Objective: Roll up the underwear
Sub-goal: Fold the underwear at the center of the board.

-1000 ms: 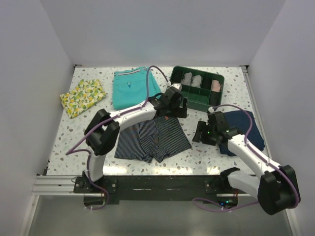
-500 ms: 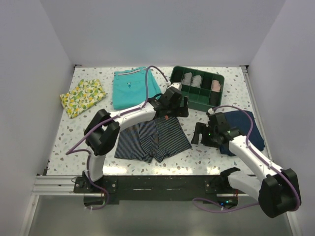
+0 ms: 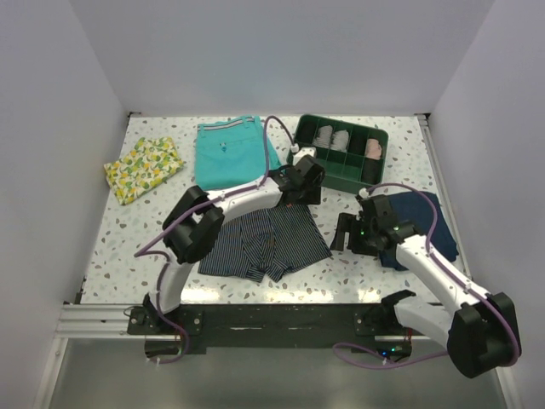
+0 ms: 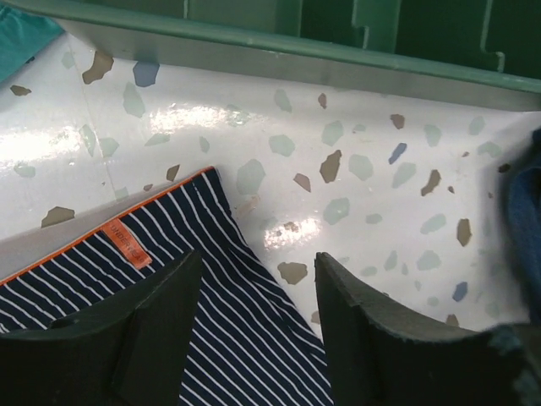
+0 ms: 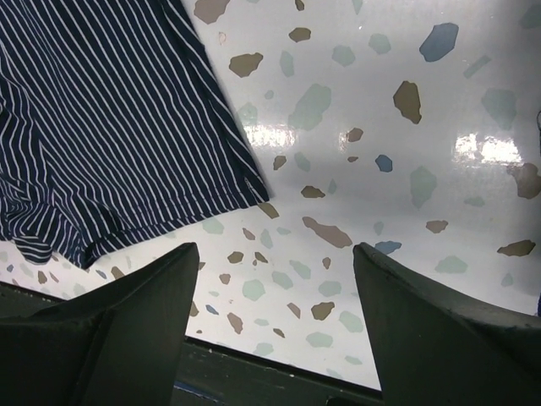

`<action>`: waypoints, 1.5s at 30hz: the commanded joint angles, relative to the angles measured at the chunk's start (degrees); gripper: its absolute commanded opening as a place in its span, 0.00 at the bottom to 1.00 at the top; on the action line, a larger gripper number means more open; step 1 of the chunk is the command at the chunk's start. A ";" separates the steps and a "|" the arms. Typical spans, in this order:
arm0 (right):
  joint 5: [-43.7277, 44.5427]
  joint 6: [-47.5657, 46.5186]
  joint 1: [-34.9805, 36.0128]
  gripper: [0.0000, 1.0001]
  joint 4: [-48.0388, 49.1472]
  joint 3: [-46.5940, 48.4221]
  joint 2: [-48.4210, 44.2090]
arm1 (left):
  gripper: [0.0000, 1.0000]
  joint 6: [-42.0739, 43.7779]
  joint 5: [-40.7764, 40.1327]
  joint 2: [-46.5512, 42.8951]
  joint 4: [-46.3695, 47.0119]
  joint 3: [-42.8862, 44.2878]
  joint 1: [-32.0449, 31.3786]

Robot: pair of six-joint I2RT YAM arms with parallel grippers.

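On the near half of the table (image 3: 341, 277), we find the underwear (image 3: 264, 243) lying flat and unrolled, with the waistband on the far side and the leg hems toward the arm bases. Just right of it, the right hand (image 3: 345, 232) is over bare table. Its fingers (image 5: 110, 330) are spread wide with nothing between them, and a leg hem lies just beside them. A navy garment (image 3: 428, 210) lies under that arm.

Further back, the left hand (image 3: 298, 194) is at the far right corner of the waistband. It is open, straddling the striped cloth's edge near an orange tag (image 4: 127, 243); we cannot tell whether it touches the cloth.

Beyond that sit a green tray (image 3: 351, 177) holding rolled pieces, teal shorts (image 3: 226, 153) and a lemon-print cloth (image 3: 143, 169).
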 commanded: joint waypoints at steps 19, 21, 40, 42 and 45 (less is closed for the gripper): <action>-5.34 -1.20 -0.19 0.65 3.33 1.23 3.12 | 0.47 -3.30 -7.31 8.54 -5.38 10.44 -0.45; -5.78 -1.29 -0.19 0.64 3.50 1.05 3.38 | 0.46 -3.31 -7.75 8.62 -5.12 10.44 -0.27; -10.71 0.82 -0.19 0.58 12.81 -2.55 9.44 | 0.38 -2.43 -8.28 9.42 -4.24 10.62 0.08; -10.53 0.91 -0.11 0.57 13.69 -2.20 10.41 | 0.38 -2.43 -8.28 9.50 -4.24 10.44 0.08; -10.18 0.73 -0.28 0.57 14.22 -1.50 11.47 | 0.42 -2.43 -8.19 9.68 -4.33 10.44 0.08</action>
